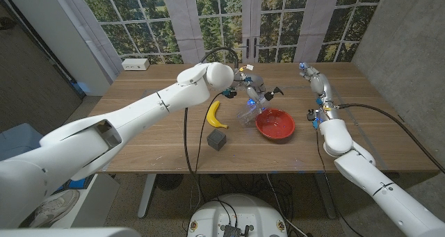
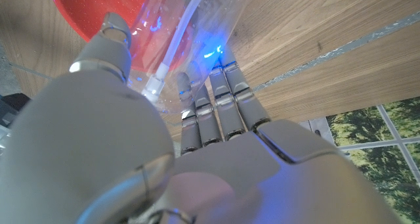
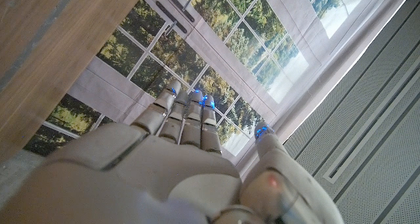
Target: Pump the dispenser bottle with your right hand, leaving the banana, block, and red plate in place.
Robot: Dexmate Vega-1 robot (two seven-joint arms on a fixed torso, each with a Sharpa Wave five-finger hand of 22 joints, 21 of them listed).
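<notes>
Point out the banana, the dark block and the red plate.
banana [image 1: 215, 115]: head view, middle of its yellow curve.
dark block [image 1: 217, 140]: head view, its top face.
red plate [image 1: 284, 132]: head view, its near right rim.

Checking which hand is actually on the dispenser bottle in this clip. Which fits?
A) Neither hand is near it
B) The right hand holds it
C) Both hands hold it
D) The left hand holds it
D: the left hand has its fingers around the clear dispenser bottle beside the red plate, while the right hand is raised apart from it, holding nothing.
</notes>
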